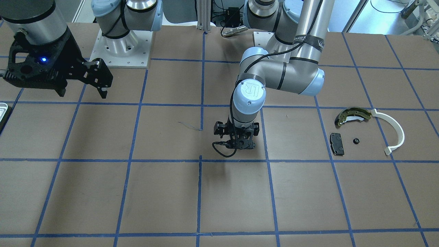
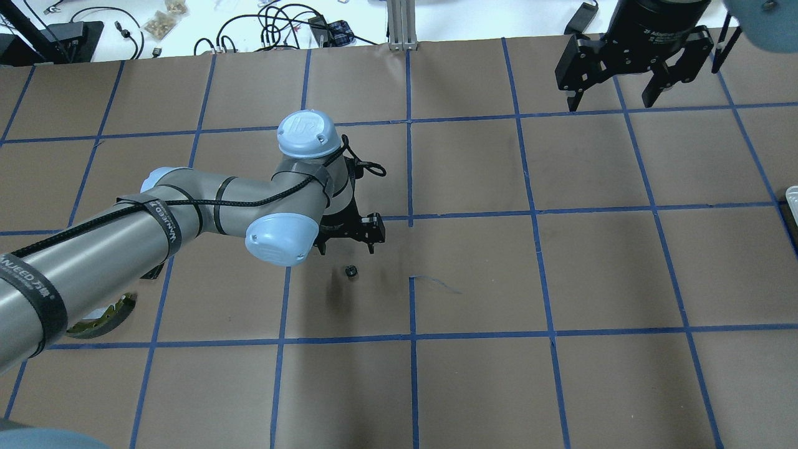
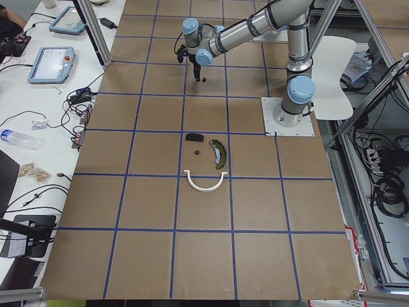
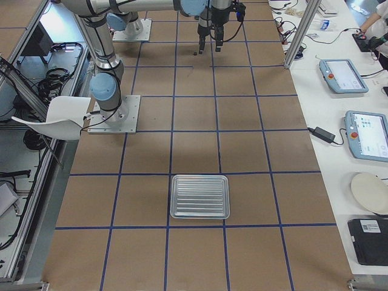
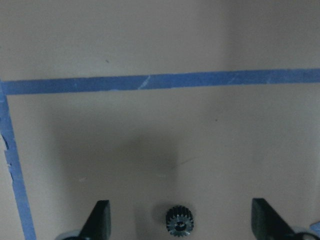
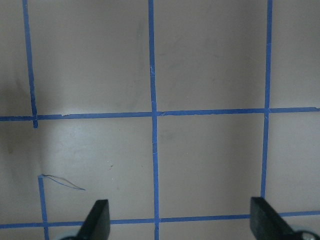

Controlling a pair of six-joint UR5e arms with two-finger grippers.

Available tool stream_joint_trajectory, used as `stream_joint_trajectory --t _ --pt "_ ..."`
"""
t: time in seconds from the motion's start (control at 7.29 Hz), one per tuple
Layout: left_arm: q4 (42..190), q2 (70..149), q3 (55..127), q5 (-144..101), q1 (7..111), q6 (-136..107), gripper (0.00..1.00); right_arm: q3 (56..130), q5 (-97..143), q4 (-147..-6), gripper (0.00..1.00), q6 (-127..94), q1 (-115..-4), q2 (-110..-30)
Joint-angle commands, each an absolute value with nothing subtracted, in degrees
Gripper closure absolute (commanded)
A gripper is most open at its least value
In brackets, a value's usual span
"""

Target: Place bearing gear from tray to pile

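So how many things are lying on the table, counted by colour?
Black or dark: 3 (pad, small round part, gear)
White: 1 (arc strip)
Olive-gold: 1 (brake shoe)
Silver: 1 (tray)
Total: 6

The left arm [image 2: 93, 262] reaches to the middle of the table, its left gripper [image 5: 181, 205] pointing down, fingers wide apart; the right gripper [image 2: 611, 101] hangs high, fingers apart too.

Robotics laboratory. A robot arm [image 1: 295, 75] stands on a bolted base plate [image 3: 287, 116]. The table [image 4: 254, 157] carries brown paper and a blue tape grid [image 1: 202, 85]. Aluminium framing [image 4: 297, 33], teach pendants [image 4: 344, 76] and cables [image 2: 274, 22] surround it.
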State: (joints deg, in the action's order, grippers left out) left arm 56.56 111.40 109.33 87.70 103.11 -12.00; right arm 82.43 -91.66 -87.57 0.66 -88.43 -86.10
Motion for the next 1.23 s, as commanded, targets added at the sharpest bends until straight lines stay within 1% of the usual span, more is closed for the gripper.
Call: stream_joint_trajectory --t 0.0,0.14,0.55,0.69,0.82,0.96,1.1 --pt "56.78 111.8 109.68 87.63 103.18 -12.22 0.27 83.58 -91.58 -87.36 0.0 1.05 -88.42 -87.18" --pt "56.78 112.06 110.21 87.63 103.18 -12.3 0.28 84.28 -91.41 -87.62 0.0 0.97 -88.42 -88.06" --pt "57.13 112.06 110.83 87.63 103.44 -12.39 0.28 84.37 -91.32 -87.54 0.0 1.06 -88.33 -88.07" --pt "57.39 112.06 110.83 87.63 103.36 -12.39 0.3 84.37 -91.23 -87.54 0.0 1.05 -88.33 -88.07" --pt "57.39 112.15 110.74 87.63 103.27 -12.39 0.38 84.37 -91.23 -87.54 0.0 1.05 -88.33 -88.07" --pt "57.39 112.24 110.74 87.63 103.27 -12.39 0.49 84.37 -91.23 -87.54 0.0 1.05 -88.33 -88.07" --pt "57.57 112.32 110.74 87.63 103.27 -12.31 0.94 84.37 -91.23 -87.54 0.0 1.05 -88.33 -88.07"
